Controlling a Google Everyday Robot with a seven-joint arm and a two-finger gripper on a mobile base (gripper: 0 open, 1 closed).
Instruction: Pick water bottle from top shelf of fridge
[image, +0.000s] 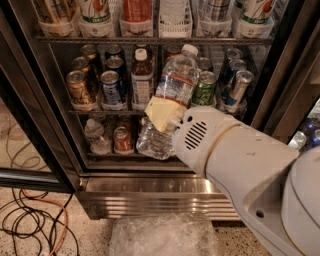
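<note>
Gripper (167, 119), reaching in from 4 o'clock, pinches the water bottle (176, 82) round its lower body, with one yellow finger pad (159, 114) flat against it. The bottle hangs mid-frame, tilted with its cap toward 1 o'clock, in front of the can racks (100, 112) and below the top shelf (150, 40) at 12 o'clock. Judged: grasp and removal from the shelf look done; what's left is drawing it clear of the fridge (150, 192).

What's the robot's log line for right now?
gripper shut on water bottle | bottle tilted, cap up | held before middle rack of fridge
</note>
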